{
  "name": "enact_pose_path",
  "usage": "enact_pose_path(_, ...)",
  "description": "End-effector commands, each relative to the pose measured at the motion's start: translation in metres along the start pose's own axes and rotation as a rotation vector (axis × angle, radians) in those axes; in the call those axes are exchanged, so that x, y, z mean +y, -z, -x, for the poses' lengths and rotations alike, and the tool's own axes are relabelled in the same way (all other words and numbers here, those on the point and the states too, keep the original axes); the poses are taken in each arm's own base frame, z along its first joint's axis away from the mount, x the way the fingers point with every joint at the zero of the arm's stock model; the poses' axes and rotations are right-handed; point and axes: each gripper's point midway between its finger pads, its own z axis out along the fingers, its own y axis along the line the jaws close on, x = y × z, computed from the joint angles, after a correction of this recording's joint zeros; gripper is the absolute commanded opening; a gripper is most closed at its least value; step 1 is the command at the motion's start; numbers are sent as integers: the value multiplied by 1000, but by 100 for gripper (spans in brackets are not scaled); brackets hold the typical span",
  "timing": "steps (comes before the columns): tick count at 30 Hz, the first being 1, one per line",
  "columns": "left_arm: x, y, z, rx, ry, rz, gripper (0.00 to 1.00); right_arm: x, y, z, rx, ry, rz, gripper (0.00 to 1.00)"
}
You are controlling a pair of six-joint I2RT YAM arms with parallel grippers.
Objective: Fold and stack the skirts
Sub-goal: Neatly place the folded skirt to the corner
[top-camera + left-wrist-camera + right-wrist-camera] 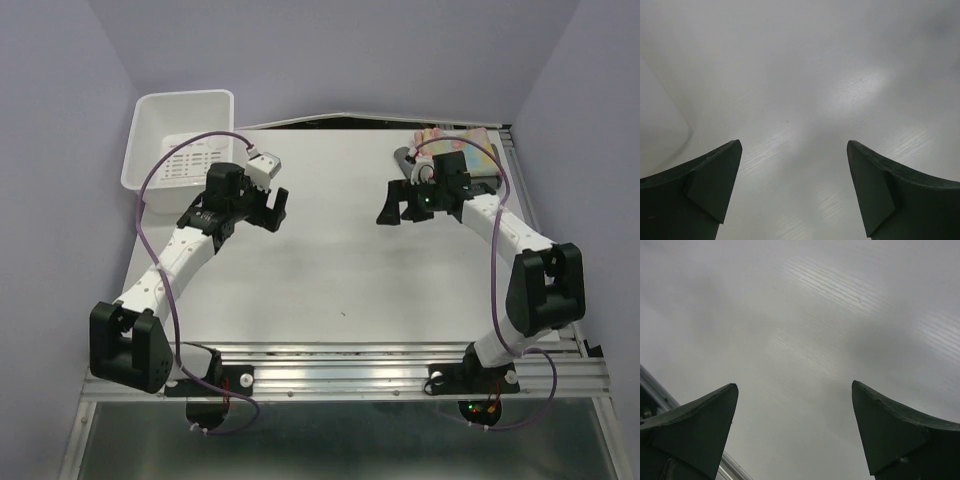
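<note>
Left claw point(277, 210), right claw point(400, 213) wide apart.

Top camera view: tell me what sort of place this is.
Probably a robot test cell in a lab: the left arm and right arm are bolted to a metal rail along a white table, plain purple walls box it in, and a bin and skirts sit at the far corners.

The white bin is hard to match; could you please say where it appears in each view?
Top external: white bin at the far left, beyond the left arm.
Left wrist: likely its pale rounded corner, left edge.
Right wrist: not in it.
Shared landmark: the white table.
</note>
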Motion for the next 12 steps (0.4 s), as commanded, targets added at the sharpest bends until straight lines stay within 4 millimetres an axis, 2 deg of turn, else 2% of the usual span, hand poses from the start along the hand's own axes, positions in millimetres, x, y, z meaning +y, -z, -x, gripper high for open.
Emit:
enact_pose_path(1,-4,13,4,-70,-60,0,99,-8,10,8,-113,70,-72,100)
enact_pose_path(7,-10,16,-12,-58,-69,-25,99,1,1,-23,-81,81,-75,100)
enact_pose_path(12,-11,17,-11,-58,-69,-25,99,6,8,-19,-104,103,-85,100)
